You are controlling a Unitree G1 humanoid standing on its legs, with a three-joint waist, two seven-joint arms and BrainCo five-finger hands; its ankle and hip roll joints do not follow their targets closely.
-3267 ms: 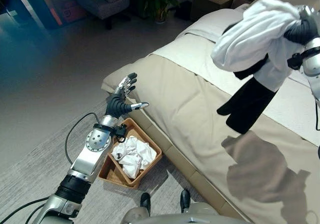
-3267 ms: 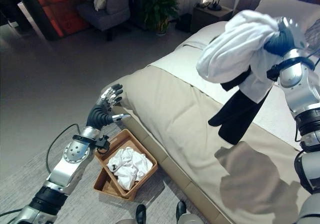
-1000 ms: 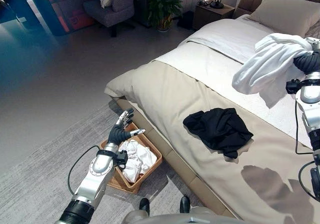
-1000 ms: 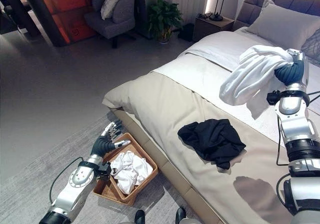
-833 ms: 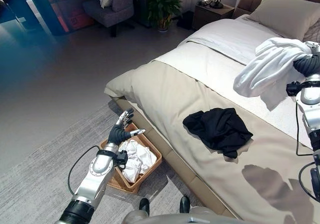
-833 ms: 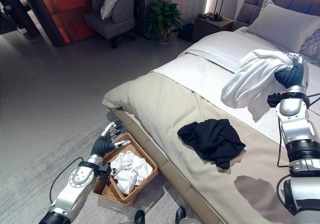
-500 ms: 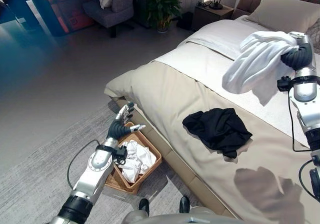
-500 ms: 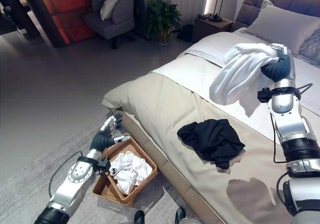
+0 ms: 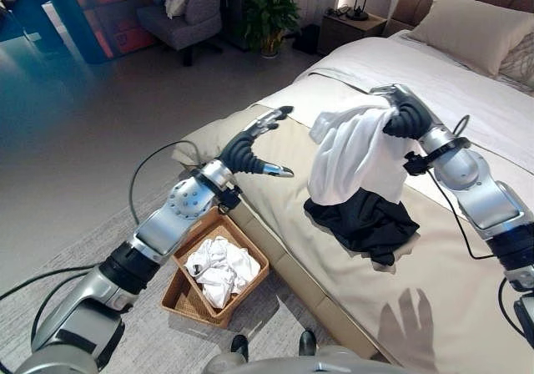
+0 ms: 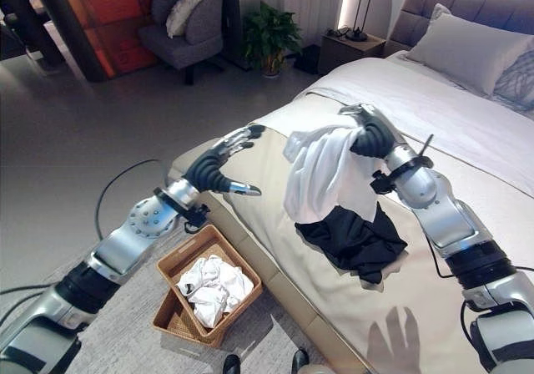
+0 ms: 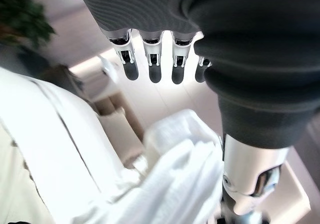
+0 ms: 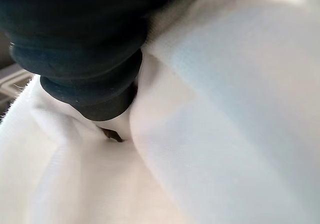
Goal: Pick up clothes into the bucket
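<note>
Bed (image 9: pixel 275 174): we see it taking up the right side of the head views, with the basket (image 9: pixel 252 249) on the floor just beside its near edge.
Change, right arm: since the earlier pictures our right hand (image 9: pixel 404 113) has swung from up near the pillow toward the foot of the bed, carrying the white garment (image 9: pixel 349 153) with it.
Change, left arm: our left hand (image 9: pixel 249 147) has risen from beside the basket to over the bed's corner, near the white garment.
Meaning: we judge a handover or a two-handed carry toward the basket is being set up; nothing new has gone in yet.
White garment: we hold it bunched in the right hand's curled fingers; it hangs in the air over the black garment (image 9: pixel 367 224), and we cannot tell whether the two touch.
Black garment: it lies crumpled on the tan cover, apart from both hands, still to be collected.
Basket contents: white clothes (image 9: pixel 219 267) already lie inside.
Left hand: fingers spread and straight, thumb out, holding nothing; its wrist view shows the white cloth past the fingertips (image 11: pixel 152 73).
Hidden: the right hand's fingers are largely buried in cloth, and its wrist view gives us little beyond white fabric (image 12: pixel 225 109) against the dark hand.
Hard to make out: part of the black garment is covered by the hanging white one.
</note>
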